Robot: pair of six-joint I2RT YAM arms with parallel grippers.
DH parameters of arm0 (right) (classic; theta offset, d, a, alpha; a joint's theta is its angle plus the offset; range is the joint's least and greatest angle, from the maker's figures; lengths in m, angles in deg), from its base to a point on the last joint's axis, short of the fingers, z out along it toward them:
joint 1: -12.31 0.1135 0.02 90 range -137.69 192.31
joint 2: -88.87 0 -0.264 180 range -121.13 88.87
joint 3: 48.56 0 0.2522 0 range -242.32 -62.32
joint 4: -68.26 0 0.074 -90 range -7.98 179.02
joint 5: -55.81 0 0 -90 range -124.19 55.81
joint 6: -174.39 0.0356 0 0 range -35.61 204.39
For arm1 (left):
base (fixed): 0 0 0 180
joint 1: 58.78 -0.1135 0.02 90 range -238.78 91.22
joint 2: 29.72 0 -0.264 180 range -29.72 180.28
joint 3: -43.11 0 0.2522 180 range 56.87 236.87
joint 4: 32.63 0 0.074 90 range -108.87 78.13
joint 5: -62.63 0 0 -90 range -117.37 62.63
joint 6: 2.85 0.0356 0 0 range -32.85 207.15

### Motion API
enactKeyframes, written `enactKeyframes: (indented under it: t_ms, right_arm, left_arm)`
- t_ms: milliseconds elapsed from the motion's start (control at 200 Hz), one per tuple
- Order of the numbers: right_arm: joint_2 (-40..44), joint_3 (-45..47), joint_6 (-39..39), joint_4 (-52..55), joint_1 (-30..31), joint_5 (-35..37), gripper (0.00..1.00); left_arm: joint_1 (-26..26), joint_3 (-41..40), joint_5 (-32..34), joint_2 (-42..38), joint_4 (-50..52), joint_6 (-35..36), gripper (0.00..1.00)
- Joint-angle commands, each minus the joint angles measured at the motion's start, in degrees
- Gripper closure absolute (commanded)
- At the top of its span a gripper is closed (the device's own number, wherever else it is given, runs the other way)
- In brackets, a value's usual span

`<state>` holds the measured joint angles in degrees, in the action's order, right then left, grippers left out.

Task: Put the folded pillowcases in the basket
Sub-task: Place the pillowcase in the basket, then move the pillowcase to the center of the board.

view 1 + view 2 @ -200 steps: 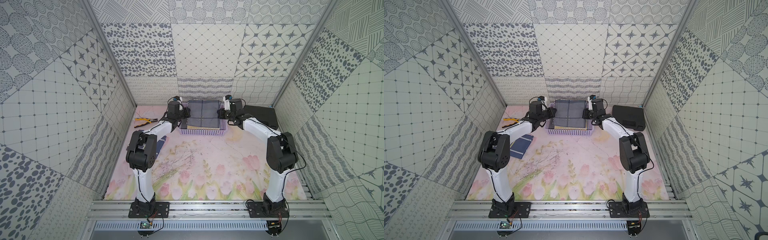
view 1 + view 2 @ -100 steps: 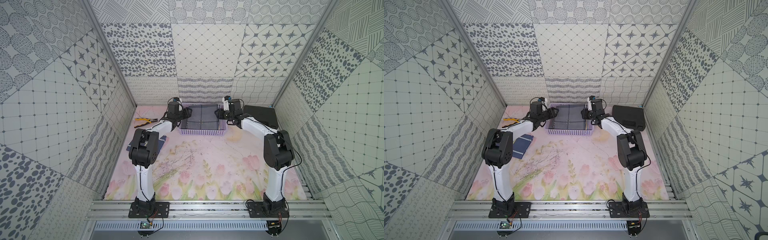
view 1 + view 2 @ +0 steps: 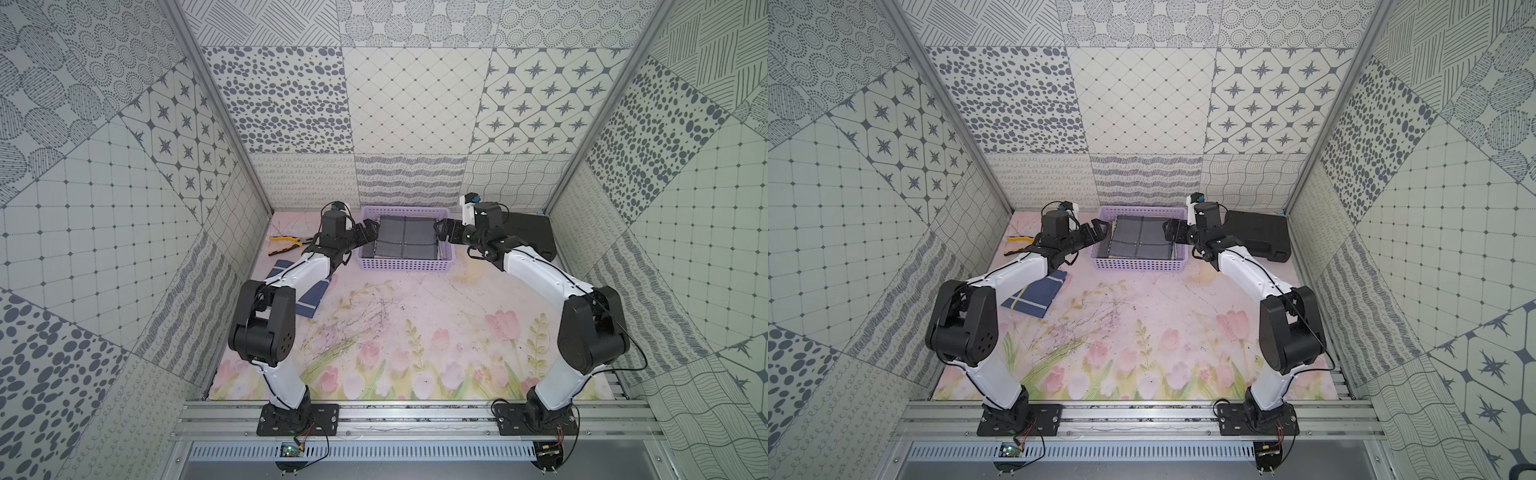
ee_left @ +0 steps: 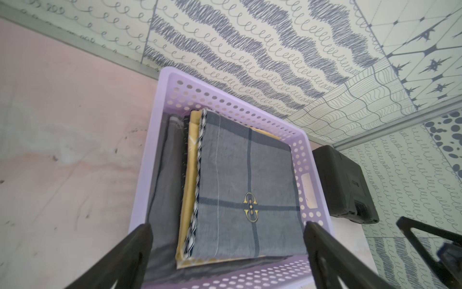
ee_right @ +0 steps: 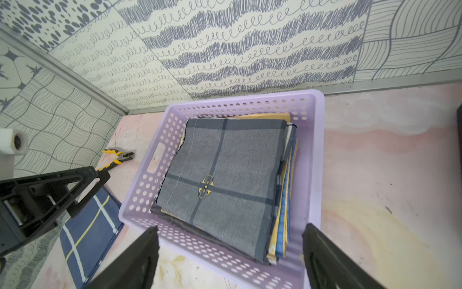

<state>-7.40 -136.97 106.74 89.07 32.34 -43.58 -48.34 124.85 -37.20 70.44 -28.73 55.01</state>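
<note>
The folded pillowcase (image 3: 405, 237) (image 3: 1140, 237), grey with dark crossing stripes and a gold emblem, lies flat on top of a stack of folded cloths inside the lilac basket (image 3: 405, 266) (image 3: 1140, 264) at the back of the table. My left gripper (image 3: 370, 230) (image 3: 1100, 230) hovers at the basket's left end, open and empty. My right gripper (image 3: 440, 230) (image 3: 1169, 232) hovers at its right end, also open and empty. In the left wrist view the pillowcase (image 4: 245, 187) shows between spread fingers of the left gripper (image 4: 228, 226). The right wrist view shows the pillowcase (image 5: 225, 180) beyond the right gripper (image 5: 231, 228).
Yellow-handled pliers (image 3: 286, 243) (image 5: 116, 157) lie left of the basket near the back wall. A folded blue cloth (image 3: 1036, 295) (image 5: 87, 235) lies under my left arm. A black hard case (image 3: 528, 232) (image 4: 345, 182) sits right of the basket.
Both grippers have gone from shut to open and let go of the pillowcase. It has dropped from above the rim to lie in the basket. Both grippers have drawn slightly outward.
</note>
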Motion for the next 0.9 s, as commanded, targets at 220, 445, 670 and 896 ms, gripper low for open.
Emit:
enactKeyframes:
  t_ms: [220, 445, 670, 896]
  right_arm:
    - [8.5, 10.0, -0.9, 1.3, 5.7, 3.3, 0.07]
    - [11.3, 14.6, 0.2, 0.4, 9.1, 5.1, 0.07]
    - [16.3, 19.7, 1.3, -1.0, 9.1, 4.1, 0.07]
    - [21.3, 24.0, 1.6, -1.2, 9.1, 3.9, 0.07]
  left_arm:
    - [-0.4, -18.1, 14.7, -16.1, 10.8, 0.0, 0.01]
    - [-1.1, -19.8, 24.7, -18.9, 20.5, 0.1, 0.01]
    - [-2.2, -17.6, 30.3, -15.1, 29.6, -0.1, 0.03]
    - [-4.5, -15.7, 30.8, -12.6, 33.9, 0.5, 0.14]
